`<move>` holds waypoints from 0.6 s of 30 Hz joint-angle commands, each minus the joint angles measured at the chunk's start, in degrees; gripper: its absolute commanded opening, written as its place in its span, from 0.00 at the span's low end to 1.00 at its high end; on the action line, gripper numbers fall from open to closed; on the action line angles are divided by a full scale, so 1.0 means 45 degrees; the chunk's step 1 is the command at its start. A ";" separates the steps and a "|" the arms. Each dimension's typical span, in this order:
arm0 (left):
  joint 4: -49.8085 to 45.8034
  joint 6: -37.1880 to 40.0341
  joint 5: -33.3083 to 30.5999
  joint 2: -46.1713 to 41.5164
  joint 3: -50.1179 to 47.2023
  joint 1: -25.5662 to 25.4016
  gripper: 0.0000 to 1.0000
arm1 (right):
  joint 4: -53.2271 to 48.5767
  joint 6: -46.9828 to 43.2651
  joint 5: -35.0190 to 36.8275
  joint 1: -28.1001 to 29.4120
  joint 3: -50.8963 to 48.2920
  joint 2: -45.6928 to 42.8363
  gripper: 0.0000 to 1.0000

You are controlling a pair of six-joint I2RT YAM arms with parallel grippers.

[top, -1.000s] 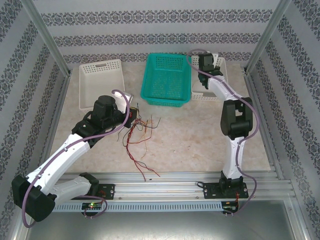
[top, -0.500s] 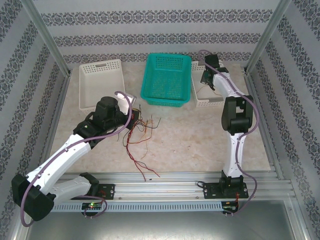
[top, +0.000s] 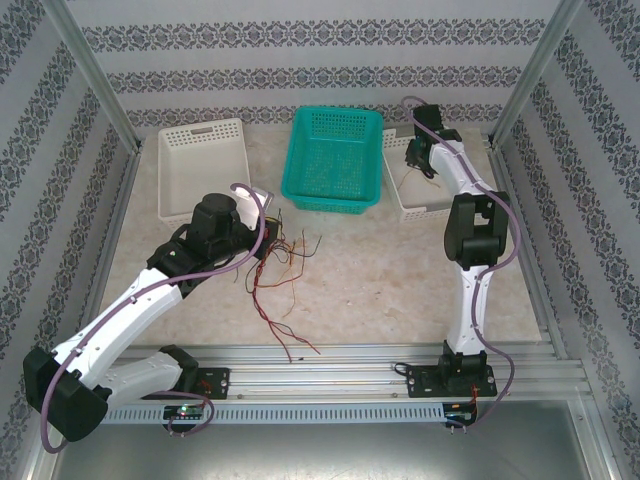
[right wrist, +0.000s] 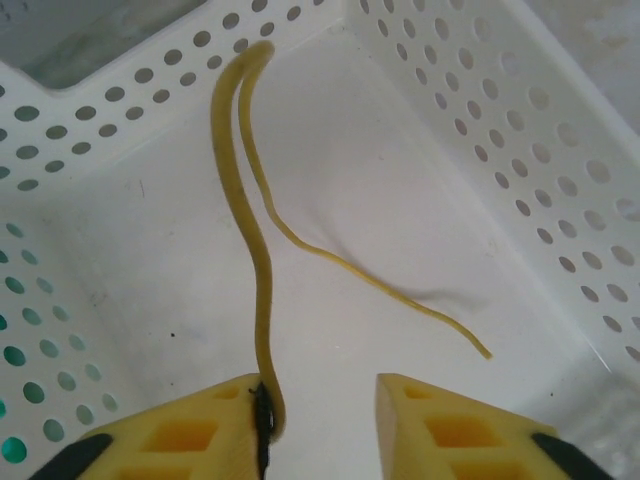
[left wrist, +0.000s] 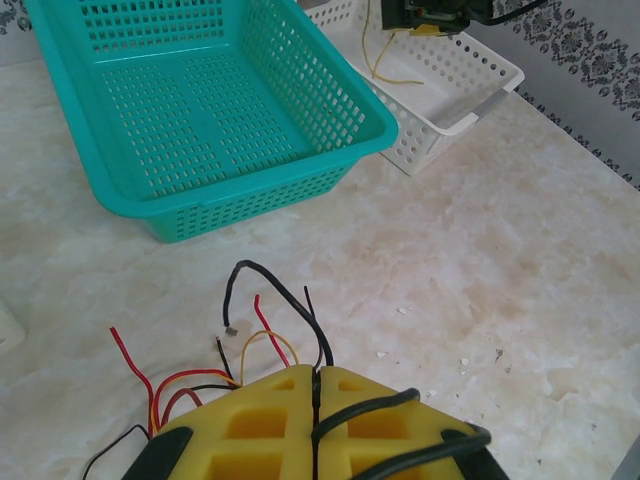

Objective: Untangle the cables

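Note:
The cables (top: 280,265) lie as a loose tangle of thin red, yellow-tan and black wires on the table in front of the left arm. My left gripper (top: 268,238) sits at the tangle's top edge. Its yellow fingers (left wrist: 270,420) are shut on a black cable (left wrist: 285,295) that arches out ahead of the tips. My right gripper (right wrist: 322,385) hangs open inside the right white basket (right wrist: 480,90). A single yellow cable (right wrist: 262,280) clings to its left finger, and the rest lies on the basket floor.
A teal basket (top: 330,203) stands at the back centre, with a white basket (top: 200,165) to its left and the right white basket (top: 425,208) beside it. Metal frame posts and patterned walls close in the sides. A rail runs along the near edge.
My right wrist has turned and dropped lower into the right white basket, whose near edge now sits closer to me. The left arm and the tangle have barely moved.

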 commanded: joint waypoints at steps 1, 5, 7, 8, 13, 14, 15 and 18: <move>0.0109 0.0316 -0.0124 -0.0132 -0.0122 -0.0162 0.00 | -0.0594 0.0126 0.0051 -0.0018 0.0315 -0.0323 0.38; 0.0090 0.0316 -0.0104 -0.0142 -0.0113 -0.0146 0.00 | -0.0592 0.0094 0.0070 -0.0038 0.0232 -0.0782 0.48; 0.0089 0.0315 -0.0104 -0.0161 -0.0117 -0.0153 0.00 | -0.0735 0.0092 0.0033 -0.0057 0.0274 -0.0926 0.51; 0.0089 0.0334 -0.0104 -0.0183 -0.0117 -0.0155 0.00 | -0.0825 0.0086 0.0003 -0.0067 0.0276 -0.0945 0.53; 0.0089 0.0335 -0.0113 -0.0243 -0.0111 -0.0174 0.00 | -0.0986 0.0206 -0.0265 -0.0114 -0.0067 -0.1586 0.60; 0.0089 0.0328 -0.0118 -0.0261 -0.0122 -0.0163 0.00 | -0.0943 0.0251 -0.0359 -0.0080 -0.0203 -0.1797 0.61; 0.0089 0.0343 -0.0114 -0.0275 -0.0113 -0.0164 0.00 | -0.0754 0.0280 -0.0595 -0.0088 -0.0477 -0.2193 0.61; 0.0089 0.0335 -0.0123 -0.0269 -0.0127 -0.0168 0.00 | -0.0243 0.0346 -0.1254 0.0149 -0.1193 -0.3413 0.63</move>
